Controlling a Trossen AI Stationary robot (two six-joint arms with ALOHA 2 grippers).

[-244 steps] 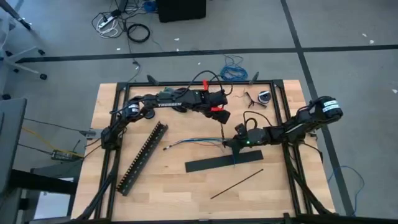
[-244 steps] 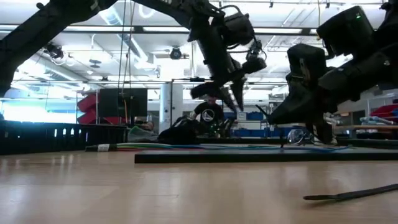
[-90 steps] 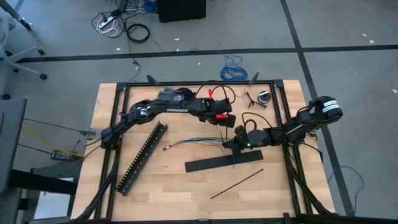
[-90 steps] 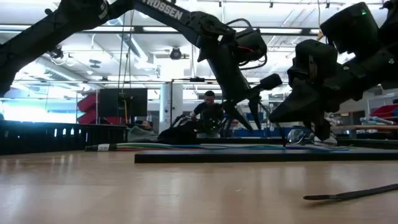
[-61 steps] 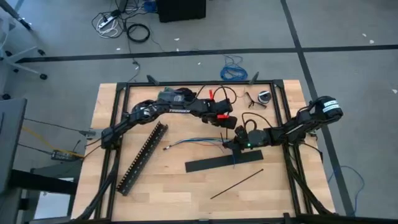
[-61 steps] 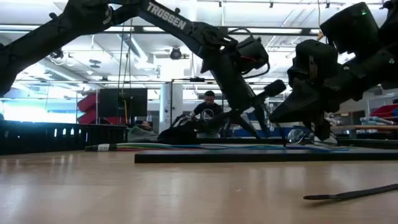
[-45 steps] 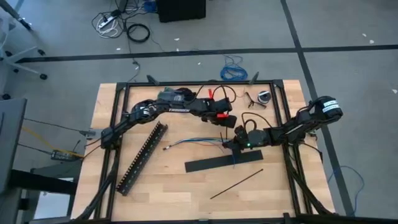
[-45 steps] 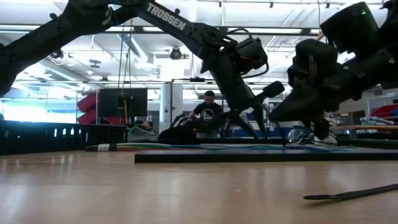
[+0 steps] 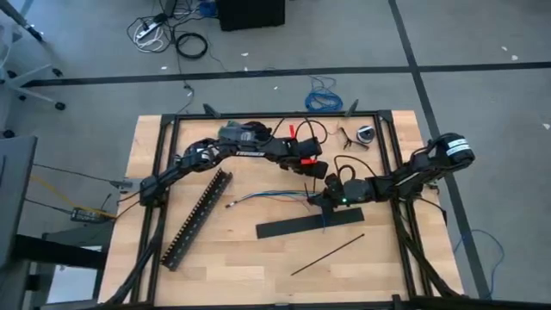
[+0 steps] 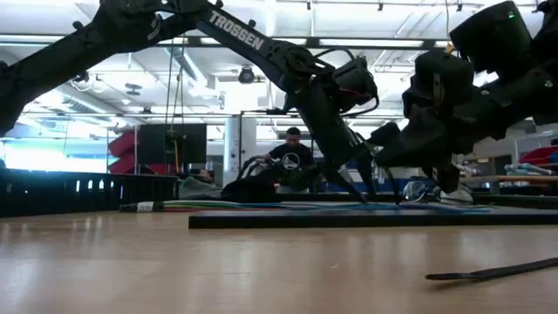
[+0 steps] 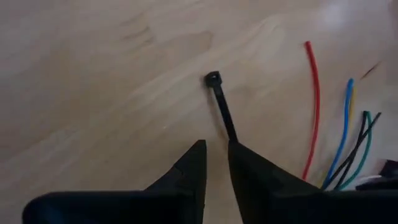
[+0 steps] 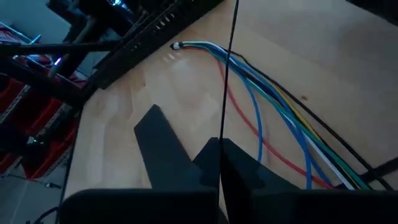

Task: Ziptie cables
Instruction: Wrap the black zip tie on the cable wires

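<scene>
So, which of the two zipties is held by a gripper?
The ziptie across the cables, the one pinched by the right gripper. The other ziptie lies free near the table's front edge, beyond the flat black bar.

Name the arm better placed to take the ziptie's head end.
Left. The left hand sits open right at the ziptie, just below its head, while the right hand is shut on the same strip by the cables.
</scene>
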